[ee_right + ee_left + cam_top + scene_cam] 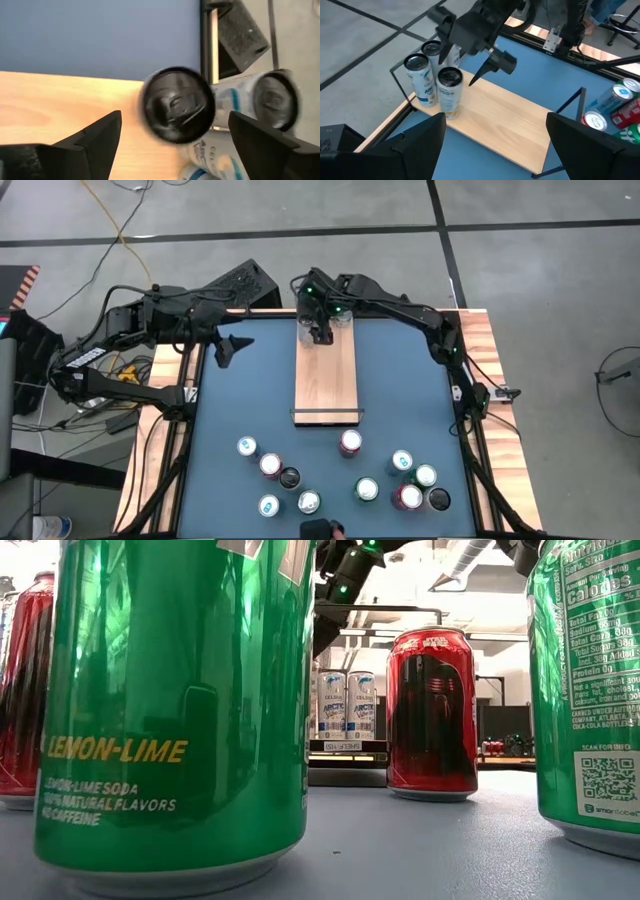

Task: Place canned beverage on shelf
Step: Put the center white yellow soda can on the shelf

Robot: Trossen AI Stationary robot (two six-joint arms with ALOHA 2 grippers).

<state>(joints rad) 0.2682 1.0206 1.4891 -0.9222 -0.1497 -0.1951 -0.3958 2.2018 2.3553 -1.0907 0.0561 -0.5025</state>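
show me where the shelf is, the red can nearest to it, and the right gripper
shelf [326,385], high view, bare wood in the middle of the plank.
red can [350,443], high view, its top.
right gripper [321,330], high view, between its open fingers above the white cans.

Four cans [437,75] stand together at the shelf's [326,375] far end

Four slim white cans [440,75] are stood upright (clustered, touching) at the far end of the pale wood shelf [326,375], by its black wire rail.
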